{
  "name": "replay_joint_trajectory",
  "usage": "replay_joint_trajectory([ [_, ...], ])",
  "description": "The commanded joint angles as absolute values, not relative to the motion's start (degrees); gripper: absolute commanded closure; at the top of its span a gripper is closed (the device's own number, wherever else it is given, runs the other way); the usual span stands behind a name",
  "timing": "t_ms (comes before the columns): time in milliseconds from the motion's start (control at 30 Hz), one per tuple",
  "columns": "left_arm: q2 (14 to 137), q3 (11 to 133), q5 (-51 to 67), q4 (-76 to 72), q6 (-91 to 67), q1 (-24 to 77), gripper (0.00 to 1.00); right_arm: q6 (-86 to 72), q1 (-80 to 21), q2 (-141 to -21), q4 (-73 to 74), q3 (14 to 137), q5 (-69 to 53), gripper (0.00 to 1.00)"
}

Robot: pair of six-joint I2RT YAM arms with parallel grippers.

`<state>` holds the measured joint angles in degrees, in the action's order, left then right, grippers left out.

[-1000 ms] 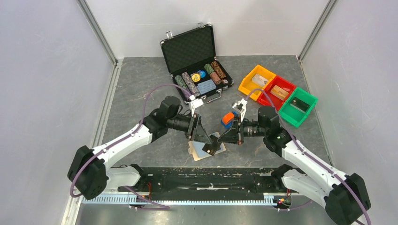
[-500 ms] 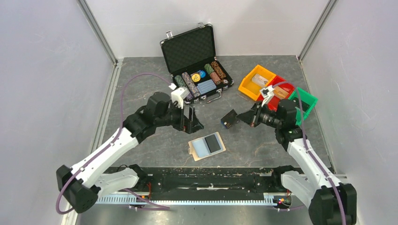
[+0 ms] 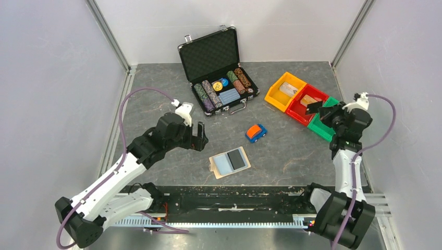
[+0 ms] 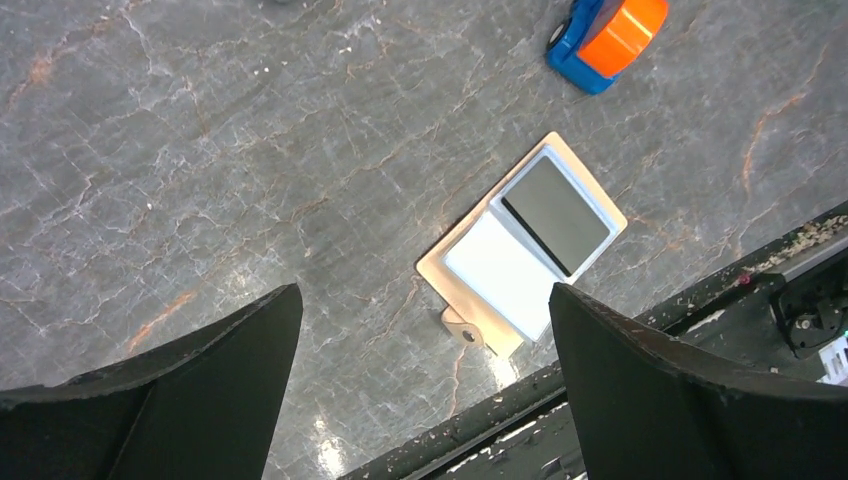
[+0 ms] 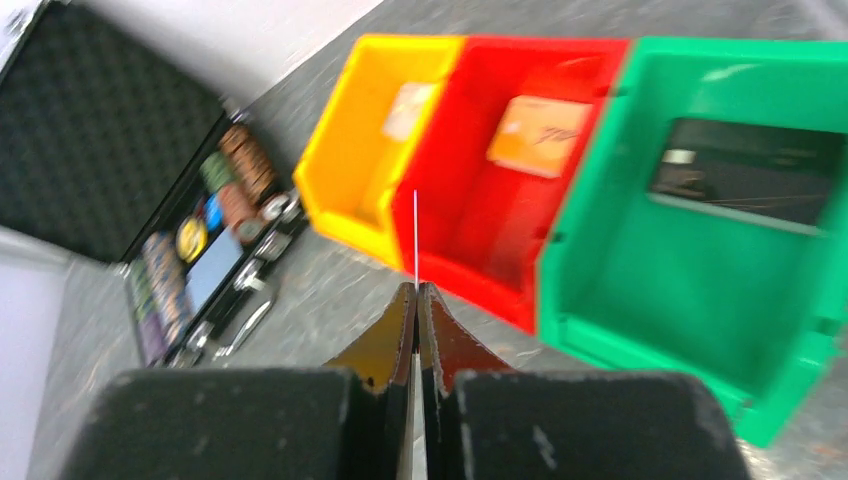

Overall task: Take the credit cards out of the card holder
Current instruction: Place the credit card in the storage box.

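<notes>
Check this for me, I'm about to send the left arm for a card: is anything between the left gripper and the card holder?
Nothing visible. The left gripper hangs open over bare table beside the open card holder; the toy car sits beyond the holder, off that path.

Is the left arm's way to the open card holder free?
Probably yes: the left gripper hangs open near the card holder, nothing lies over it, the toy car sits apart, and the right gripper is off by the bins.
</notes>
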<state>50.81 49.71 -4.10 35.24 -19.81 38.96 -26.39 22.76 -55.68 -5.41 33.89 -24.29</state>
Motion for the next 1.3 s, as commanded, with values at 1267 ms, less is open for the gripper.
replay_joint_trajectory([
  [1267, 51.5, 50.8, -1.6, 36.7, -16.1, 38.8, 0.0, -41.7, 37.3, -80.5, -37.7, 30.3, -16.0, 1.0],
])
